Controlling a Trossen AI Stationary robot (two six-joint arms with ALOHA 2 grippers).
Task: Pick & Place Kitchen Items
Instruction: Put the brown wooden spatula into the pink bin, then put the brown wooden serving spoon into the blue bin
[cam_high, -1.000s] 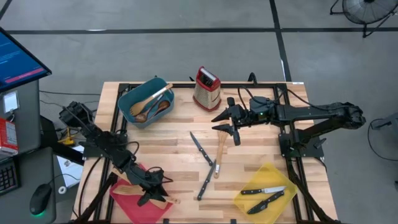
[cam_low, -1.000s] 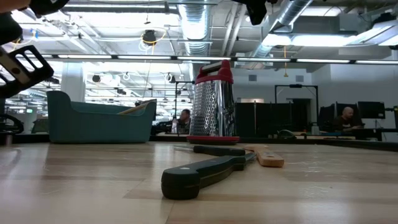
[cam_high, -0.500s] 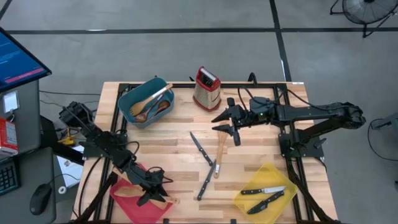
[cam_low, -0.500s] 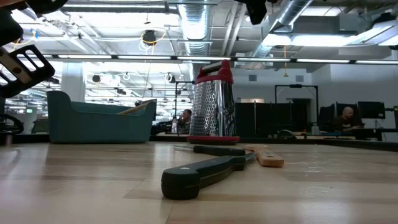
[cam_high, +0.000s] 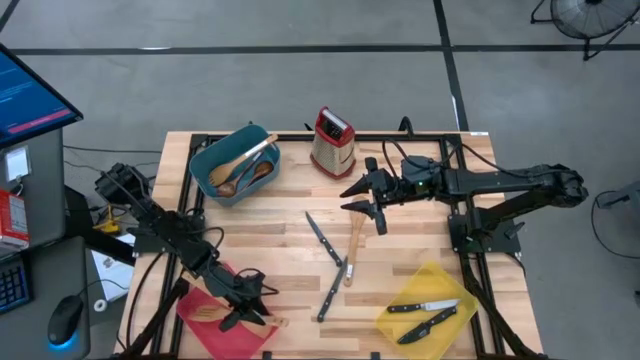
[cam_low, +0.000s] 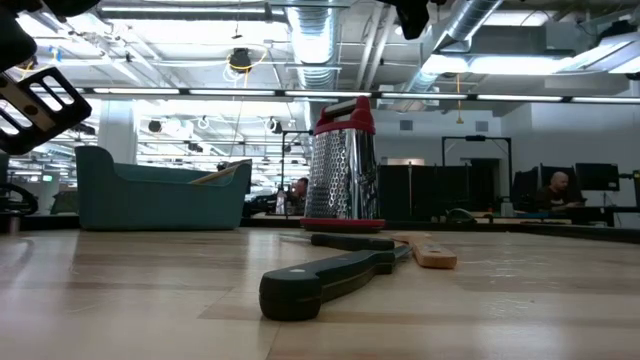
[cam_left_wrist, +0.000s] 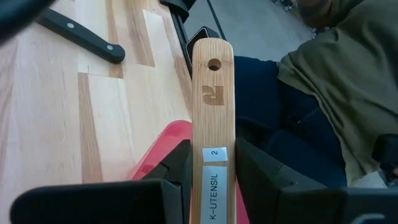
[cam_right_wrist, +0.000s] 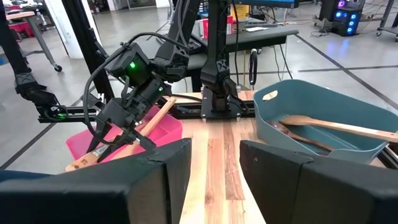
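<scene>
Inventory, high view: left gripper (cam_high: 243, 306) over the red bin (cam_high: 205, 328) at the table's near left corner, fingers closed on a light wooden spatula (cam_high: 258, 319) whose handle runs out past the bin's rim. Right gripper (cam_high: 362, 198) hangs mid-table near the box grater (cam_high: 332, 141), above the blade end of a second wooden spatula (cam_high: 355, 243) lying on the table (cam_high: 290, 195); nothing seen in it. Two loose knives (cam_high: 322, 239) beside that spatula. Teal bin (cam_high: 234, 165) holds wooden spoons; yellow bin (cam_high: 432, 305) holds two more knives.

Low view: black knife handle (cam_low: 325, 280) lies nearest, grater upright behind it, teal bin far left. A dark slotted piece shows at the upper left edge; whether tool or arm part cannot be told.

Left wrist view: both fingers (cam_left_wrist: 179, 165) press the spatula's handle, hanging hole and engraved mark pointing away, red bin below.

Right wrist view: own fingers (cam_right_wrist: 168, 168) stand partly apart with bare table between them, empty.

Step in hand: placing the spatula into the red bin. Next move likely calls for lowering, opening the left fingers, and letting the long handle settle inside instead of tipping over the rim.

Change from a second ago: slight. High view shows the left arm barely shifted; in the low view the slotted piece has tilted a little. Right arm unmoved.
</scene>
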